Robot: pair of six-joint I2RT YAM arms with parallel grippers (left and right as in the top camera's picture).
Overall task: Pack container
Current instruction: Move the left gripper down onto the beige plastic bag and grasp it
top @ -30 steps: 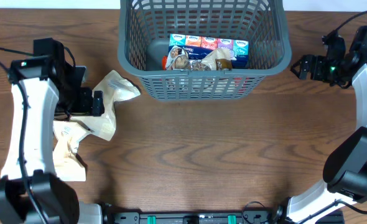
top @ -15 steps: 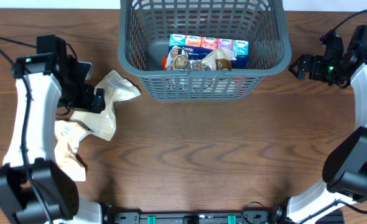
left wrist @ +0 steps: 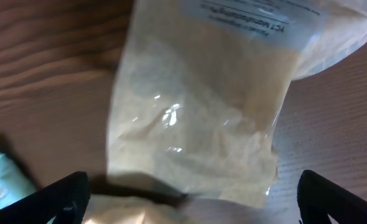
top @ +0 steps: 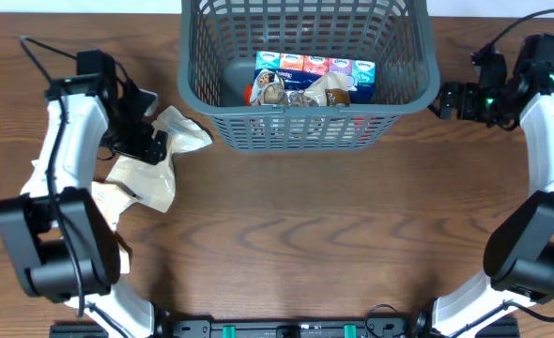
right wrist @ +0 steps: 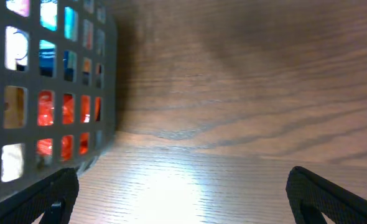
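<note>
The container (top: 310,113), a dark grey lattice basket, stands at the back middle of the table. In it are a row of tissue packs (top: 315,66) and some snack packets (top: 300,91). Left of it lie beige packets (top: 181,131) in a loose pile. My left gripper (top: 157,147) hovers open over that pile. In the left wrist view a clear packet of beige powder (left wrist: 202,118) fills the space ahead of the open left gripper (left wrist: 193,205). My right gripper (top: 440,100) stands open just right of the container, facing its wall (right wrist: 46,93), with nothing between its fingers (right wrist: 333,199).
More beige packets (top: 146,183) spread toward the table's left edge, one partly under my left arm (top: 103,211). A pale blue-white scrap (left wrist: 3,180) shows at the left of the left wrist view. Bare wood table (top: 333,225) stretches in front of the container.
My left gripper has moved away from me and to the right over the packet pile. The right gripper has edged left toward the container. Both stayed open.
</note>
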